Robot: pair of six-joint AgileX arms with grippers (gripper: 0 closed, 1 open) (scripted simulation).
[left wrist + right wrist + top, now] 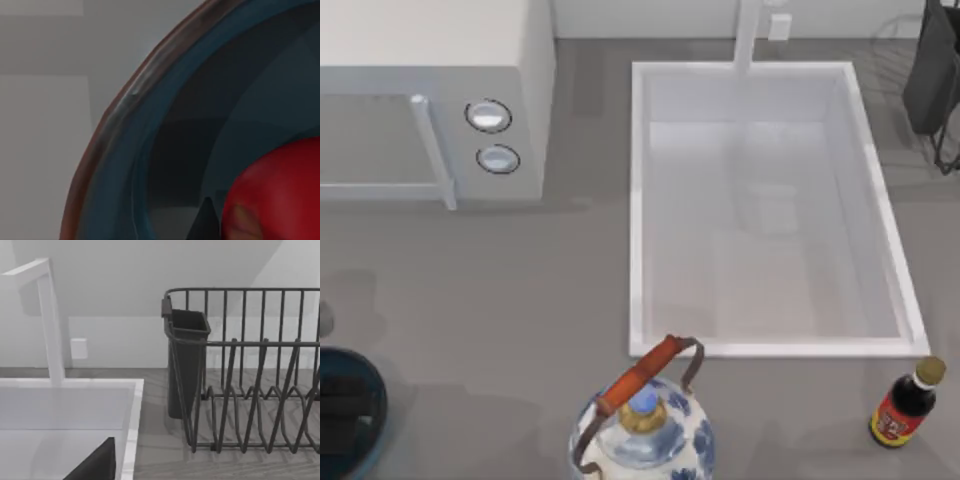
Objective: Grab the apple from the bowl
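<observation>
The bowl sits at the table's near left corner in the top view, cut off by the edge, with dark shapes over it that are too unclear to identify. In the left wrist view the apple lies inside the bowl, close below the camera, with a dark pointed tip (probably a finger of the left gripper) just beside it; whether that gripper is apart or together I cannot tell. The right wrist view looks over the sink toward the faucet and a dark dish rack. A patterned kettle stands in front of the sink, a sauce bottle to its right, a microwave at the far left
</observation>
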